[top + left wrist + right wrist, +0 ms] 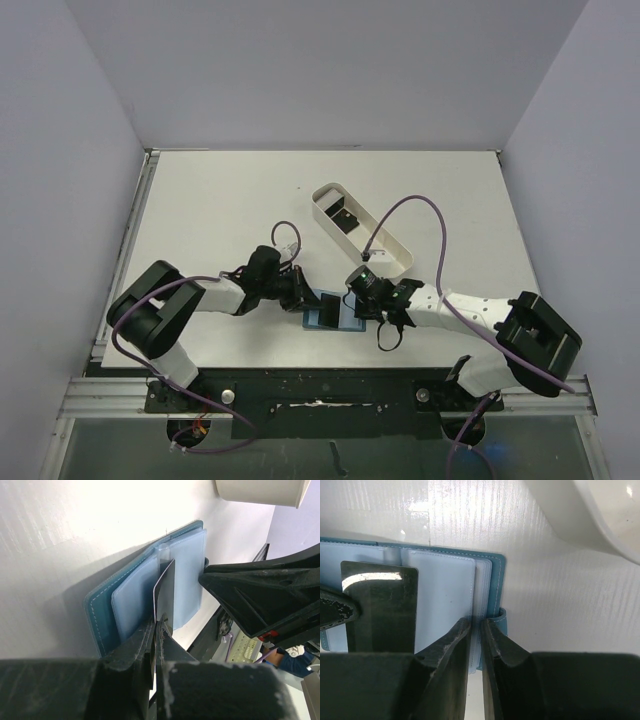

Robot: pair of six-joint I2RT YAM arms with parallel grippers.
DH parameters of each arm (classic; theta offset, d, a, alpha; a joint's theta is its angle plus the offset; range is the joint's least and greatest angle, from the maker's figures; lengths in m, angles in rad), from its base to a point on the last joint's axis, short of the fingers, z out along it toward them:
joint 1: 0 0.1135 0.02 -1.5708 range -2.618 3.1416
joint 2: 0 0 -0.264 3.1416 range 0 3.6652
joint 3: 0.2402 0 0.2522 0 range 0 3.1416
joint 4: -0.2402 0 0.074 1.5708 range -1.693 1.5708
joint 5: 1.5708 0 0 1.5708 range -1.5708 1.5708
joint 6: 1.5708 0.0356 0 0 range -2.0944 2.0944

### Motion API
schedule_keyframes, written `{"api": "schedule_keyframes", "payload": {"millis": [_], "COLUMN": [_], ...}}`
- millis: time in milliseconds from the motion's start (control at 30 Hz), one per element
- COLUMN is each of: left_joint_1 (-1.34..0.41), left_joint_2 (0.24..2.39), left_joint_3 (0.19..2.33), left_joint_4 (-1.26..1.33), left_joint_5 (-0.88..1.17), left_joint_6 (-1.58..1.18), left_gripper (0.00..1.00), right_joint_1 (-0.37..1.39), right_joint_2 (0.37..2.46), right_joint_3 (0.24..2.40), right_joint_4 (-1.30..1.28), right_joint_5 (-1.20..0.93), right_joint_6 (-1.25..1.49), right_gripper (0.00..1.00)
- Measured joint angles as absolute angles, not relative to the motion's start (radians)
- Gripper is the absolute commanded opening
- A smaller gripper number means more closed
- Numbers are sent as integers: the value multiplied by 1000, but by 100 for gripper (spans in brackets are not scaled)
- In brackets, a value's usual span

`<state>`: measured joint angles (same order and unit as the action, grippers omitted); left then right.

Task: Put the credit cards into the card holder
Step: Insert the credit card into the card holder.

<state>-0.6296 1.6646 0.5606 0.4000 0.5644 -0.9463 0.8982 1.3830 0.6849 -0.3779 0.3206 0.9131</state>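
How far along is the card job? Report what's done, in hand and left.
Done: the card holder lies open, but no card shows in its visible pockets. In hand: the left fingers pinch a black card over the fold, not yet in a pocket, while the right fingers clamp the holder's right-hand edge. Left: seating this card, then at least the second black card in the white tray.
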Motion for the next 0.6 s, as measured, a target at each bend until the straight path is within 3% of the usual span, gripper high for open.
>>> {"api": "schedule_keyframes", "payload": {"millis": [600], "left_joint_1": [-630], "left_joint_2": [1597], "left_joint_3": [534], "left_joint_4": [350], "left_joint_5": [520], "left_joint_6": [-953], "left_gripper": [0], "right_joint_1": [898], "right_joint_2": [1382], "right_joint_3": [682], "right_joint_4": [-374], "right_joint_5": [322], "right_joint_6": [925], "right_gripper": [14]}}
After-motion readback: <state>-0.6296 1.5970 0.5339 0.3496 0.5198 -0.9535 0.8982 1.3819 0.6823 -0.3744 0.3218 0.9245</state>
